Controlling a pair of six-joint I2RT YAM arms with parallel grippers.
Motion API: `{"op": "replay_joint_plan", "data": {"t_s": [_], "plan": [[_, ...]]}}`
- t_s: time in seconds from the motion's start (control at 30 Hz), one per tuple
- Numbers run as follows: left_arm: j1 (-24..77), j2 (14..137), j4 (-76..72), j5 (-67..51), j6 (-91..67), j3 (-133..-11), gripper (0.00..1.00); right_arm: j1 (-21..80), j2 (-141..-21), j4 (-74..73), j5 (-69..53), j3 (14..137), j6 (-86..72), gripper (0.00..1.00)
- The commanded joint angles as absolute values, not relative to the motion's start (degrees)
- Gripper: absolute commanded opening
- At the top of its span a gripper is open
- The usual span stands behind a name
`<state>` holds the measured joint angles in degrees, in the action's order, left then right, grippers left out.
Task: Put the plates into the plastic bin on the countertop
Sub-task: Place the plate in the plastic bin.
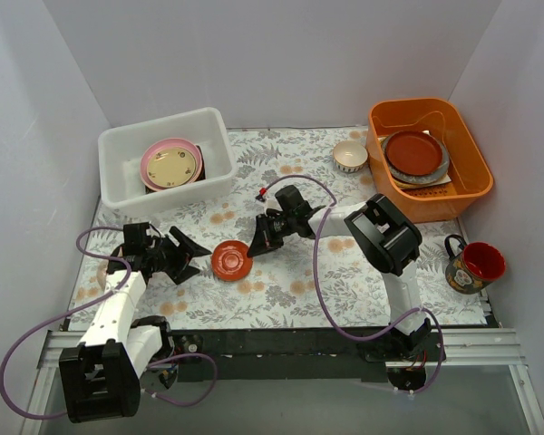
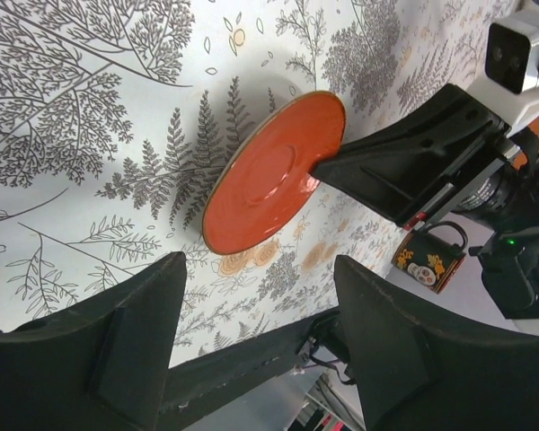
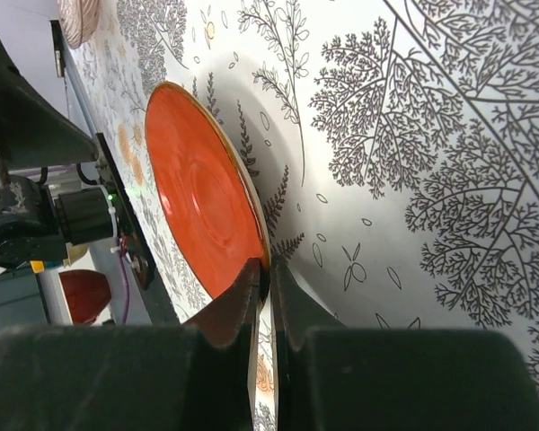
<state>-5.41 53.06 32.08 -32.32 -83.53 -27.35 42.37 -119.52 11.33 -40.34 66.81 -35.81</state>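
No readable brand or lettering anywhere. There's print on the black mug (image 1: pixel 471 263) at the countertop's right edge: pale skull-ish faces + orange flowers, too small to make out more; red inside.

Saucer (image 1: pixel 231 260): small, round, glossy red-orange, thin darker/gold-ish rim line, shallow centre well w/ faint rings. It's roughly mid-countertop (image 1: pixel 290 290), nearer the front edge than the back, betw. the two grippers. Tilted, with a shadow on the fern-and-flower cloth under it; can't tell if its low edge touches the cloth.

R gripper (image 3: pixel 268 269): jaws pinched nearly together on the saucer's right rim, edge clamped betw. the two fingertips (image 3: pixel 242 296).

L gripper (image 2: pixel 259 265): jaws partway apart, nothing betw. them, aimed at the saucer from its left side, just beside it, not touching.

Plastic bin (image 1: pixel 118 149): translucent white, lipped rim, far-left corner of the countertop. Inside: pink plate (image 1: pixel 150 163) w/ a yellow-cream plate (image 1: pixel 174 165) on top; something dark under them, not clear what.

Far-right corner: orange tub (image 1: pixel 471 163) holding a red-brown plate (image 1: pixel 412 152) on a grey one. Small cream bowl (image 1: pixel 350 156) w/ patterned rim just left of the tub, by the back edge.
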Motion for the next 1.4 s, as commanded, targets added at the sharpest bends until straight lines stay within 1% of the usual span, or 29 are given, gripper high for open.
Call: {"op": "replay_joint_plan", "data": {"t_s": [0.0, 0.1, 0.33, 0.7, 0.93, 1.03, 1.07, 1.13, 1.27, 1.37], "plan": [[-5.1, 53.3, 30.7, -29.6, -85.3, -27.2, 0.65, 41.8, -119.8, 16.3, -42.6, 64.3, -36.5, 0.03], [-5.0, 53.0, 30.8, -29.3, -85.5, -27.4, 0.66, 41.4, -118.9, 18.2, -44.1, 63.5, -37.2, 0.03], [-5.0, 51.6, 32.6, -27.5, -84.7, -29.4, 0.66, 41.1, -114.7, 13.9, -43.6, 65.1, -35.1, 0.02], [-5.0, 52.5, 33.7, -24.6, -84.1, -33.6, 0.66, 40.9, -111.8, 6.3, -42.5, 74.8, -33.4, 0.01], [-5.0, 53.8, 39.2, -16.8, -81.7, -41.1, 0.67, 39.6, -113.6, 2.2, -41.1, 84.2, -32.8, 0.01], [-5.1, 54.1, 41.0, -13.6, -81.2, -44.6, 0.67, 38.8, -114.3, 1.1, -38.9, 86.9, -32.5, 0.01], [-5.2, 54.1, 41.0, -13.5, -81.1, -45.5, 0.67, 38.8, -114.5, -1.5, -36.4, 89.7, -32.1, 0.01], [-5.2, 54.4, 41.6, -12.7, -81.0, -46.5, 0.68, 38.8, -115.7, -3.8, -34.5, 92.9, -30.0, 0.01], [-5.2, 54.8, 42.4, -11.4, -80.8, -47.1, 0.70, 38.3, -118.9, -5.9, -32.5, 101.3, -30.1, 0.01], [-5.4, 54.2, 42.9, -10.3, -80.9, -47.3, 0.70, 38.0, -121.4, -6.7, -30.9, 105.4, -30.2, 0.01]]}}
